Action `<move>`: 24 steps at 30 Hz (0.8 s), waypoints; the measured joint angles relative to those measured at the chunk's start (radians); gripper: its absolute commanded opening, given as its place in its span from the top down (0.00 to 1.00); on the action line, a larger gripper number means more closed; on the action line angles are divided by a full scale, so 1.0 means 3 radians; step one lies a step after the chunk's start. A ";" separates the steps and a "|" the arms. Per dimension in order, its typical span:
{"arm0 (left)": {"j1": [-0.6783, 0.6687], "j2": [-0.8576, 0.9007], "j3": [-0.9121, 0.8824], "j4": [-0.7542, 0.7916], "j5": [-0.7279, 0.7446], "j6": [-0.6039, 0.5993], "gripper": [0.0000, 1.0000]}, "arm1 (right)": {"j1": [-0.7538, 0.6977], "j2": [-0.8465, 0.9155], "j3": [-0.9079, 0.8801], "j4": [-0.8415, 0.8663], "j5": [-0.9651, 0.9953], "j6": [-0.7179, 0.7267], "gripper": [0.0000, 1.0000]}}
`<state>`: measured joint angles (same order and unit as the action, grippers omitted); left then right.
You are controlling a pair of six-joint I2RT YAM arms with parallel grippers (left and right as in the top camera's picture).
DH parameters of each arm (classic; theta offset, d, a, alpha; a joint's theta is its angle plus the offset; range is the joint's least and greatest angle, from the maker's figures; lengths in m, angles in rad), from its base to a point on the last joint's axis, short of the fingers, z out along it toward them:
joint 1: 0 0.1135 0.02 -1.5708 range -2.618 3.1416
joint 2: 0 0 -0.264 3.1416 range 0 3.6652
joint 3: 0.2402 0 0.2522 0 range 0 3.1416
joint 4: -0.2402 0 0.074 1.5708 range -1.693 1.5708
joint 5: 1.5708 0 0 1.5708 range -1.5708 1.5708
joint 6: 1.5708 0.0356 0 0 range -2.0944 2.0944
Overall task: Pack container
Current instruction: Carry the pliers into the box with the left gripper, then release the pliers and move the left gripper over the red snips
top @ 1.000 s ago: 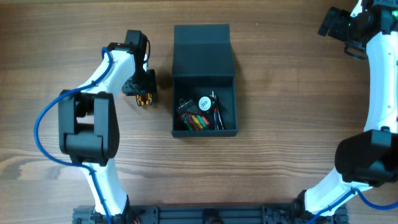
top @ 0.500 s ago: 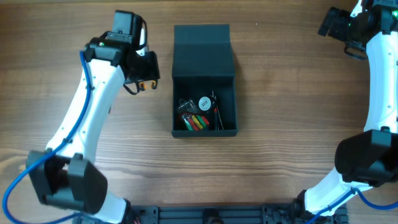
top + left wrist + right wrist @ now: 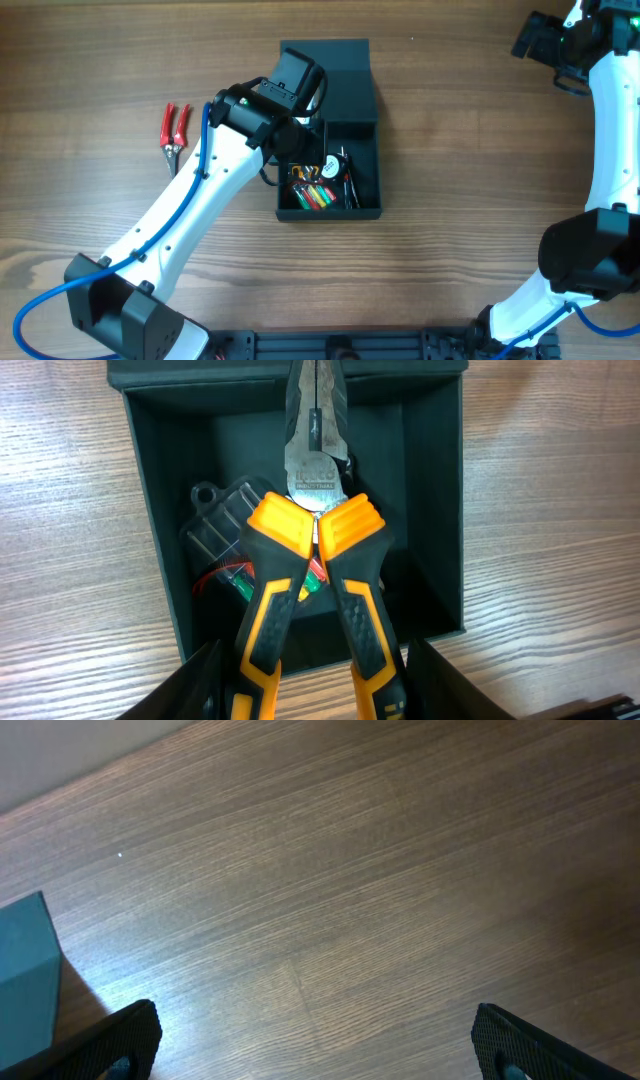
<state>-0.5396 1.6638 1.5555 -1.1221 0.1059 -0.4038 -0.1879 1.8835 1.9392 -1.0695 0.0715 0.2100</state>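
The container [image 3: 366, 142] is a dark teal-black box in the middle of the table, its flap lid [image 3: 335, 68] open toward the far side. Inside lie a white round disc [image 3: 328, 165], coloured items [image 3: 316, 196] and small tools. My left gripper [image 3: 296, 152] is shut on orange-and-black pliers [image 3: 312, 530], held by the handles. Their metal nose points toward the back wall over the container [image 3: 445, 510]. The left gripper [image 3: 315, 695] shows at the bottom of the left wrist view. My right gripper [image 3: 541, 40] is open and empty at the far right, also in its wrist view [image 3: 320, 1050].
Red-handled pliers [image 3: 174, 130] lie on the wood table left of the container. A clear plastic bag [image 3: 222, 525] lies in the box's left part. A corner of the teal lid [image 3: 25, 980] shows in the right wrist view.
My left arm has swung right, from left of the box to over it, carrying the orange-and-black pliers. The red-handled pliers now show on the table. The right arm has not moved.
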 measured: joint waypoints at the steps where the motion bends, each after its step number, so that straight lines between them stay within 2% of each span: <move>1: 0.0000 0.0000 0.0000 -0.0004 0.0001 -0.0010 0.52 | 0.0000 0.0000 0.0000 0.0000 0.0001 0.0000 0.00; 12: -0.0027 0.0487 0.0000 -0.0083 0.0015 -0.0005 0.55 | 0.0000 0.0000 0.0000 0.0000 0.0001 0.0000 0.00; 15: -0.0032 0.0617 0.0000 -0.0058 0.0013 0.0023 0.54 | 0.0000 0.0000 0.0000 0.0000 0.0001 0.0000 0.00; 17: -0.0032 0.0692 0.0000 0.0015 -0.0023 0.0033 0.48 | 0.0000 0.0000 0.0000 0.0000 0.0001 0.0000 0.00; 24: -0.0028 0.0729 0.0000 0.0340 -0.0048 0.0065 0.46 | 0.0000 0.0000 0.0000 0.0000 0.0001 0.0000 0.00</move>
<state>-0.5480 1.8824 1.5555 -1.0203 0.0914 -0.3843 -0.1879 1.8835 1.9392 -1.0695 0.0719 0.2100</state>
